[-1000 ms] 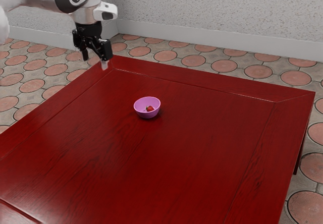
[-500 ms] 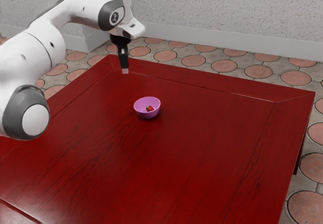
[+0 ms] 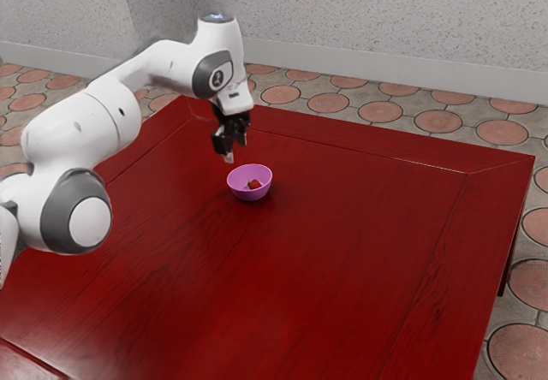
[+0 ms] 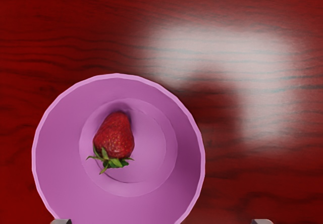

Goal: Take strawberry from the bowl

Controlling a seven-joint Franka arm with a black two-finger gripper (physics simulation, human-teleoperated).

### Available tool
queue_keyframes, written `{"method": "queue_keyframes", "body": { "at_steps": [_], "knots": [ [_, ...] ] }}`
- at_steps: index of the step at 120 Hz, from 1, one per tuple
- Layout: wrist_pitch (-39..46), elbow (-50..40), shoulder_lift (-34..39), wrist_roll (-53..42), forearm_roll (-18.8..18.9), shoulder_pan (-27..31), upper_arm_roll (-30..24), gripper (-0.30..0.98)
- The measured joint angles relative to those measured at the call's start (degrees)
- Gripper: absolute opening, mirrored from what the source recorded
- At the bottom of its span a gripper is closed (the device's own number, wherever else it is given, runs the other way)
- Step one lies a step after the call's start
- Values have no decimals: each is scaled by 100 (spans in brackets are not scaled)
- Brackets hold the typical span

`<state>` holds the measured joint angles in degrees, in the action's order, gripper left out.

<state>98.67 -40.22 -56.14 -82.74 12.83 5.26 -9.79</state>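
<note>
Just above the bowl (image 3: 250, 193), and a little toward the exterior view's left of it, hangs my gripper (image 3: 235, 150), pointing down. Its fingers stand wide apart, with nothing held between them. The wrist view catches both fingertips: one overlaps the bowl near its rim, the other lies past the rim, over the red wood beside it.

Inside the bowl lies the strawberry (image 4: 115, 135), on its side on the round floor. It sits off the middle of that floor, its bare end close to where the wall begins to rise; a wider strip of pink floor shows along one flank. Its green leaves (image 4: 111, 161) spread over the floor at the other end. The bowl's mouth opens upward, its rim a full ring standing out from the berry all round.

Around the bowl, the table (image 3: 342, 252) runs out on every side. Its nearer edges are those beyond the bowl, toward the wall (image 3: 360, 20), and the corner there is behind my gripper; the edge at the exterior view's right is well apart from the bowl. Just beside the bowl, a pale patch of light (image 4: 267, 82) lies on the wood, with a shadow (image 4: 214, 103) cutting into it.
</note>
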Motion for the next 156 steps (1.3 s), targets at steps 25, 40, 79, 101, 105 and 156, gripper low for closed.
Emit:
{"method": "queue_keyframes", "body": {
  "at_steps": [25,40,79,101,105,156],
  "knots": [
    [482,463,-537,-722,7,45,-17,42],
    [731,533,-763,-1049,4,46,-27,42],
    [1050,530,-1133,-1606,0,46,-114,30],
    [1230,534,-1249,-1785,-12,59,-119,29],
    [1268,536,-1272,-1809,-15,61,-120,30],
    [1520,474,-1378,-1950,-62,57,-223,31]
  ]
}}
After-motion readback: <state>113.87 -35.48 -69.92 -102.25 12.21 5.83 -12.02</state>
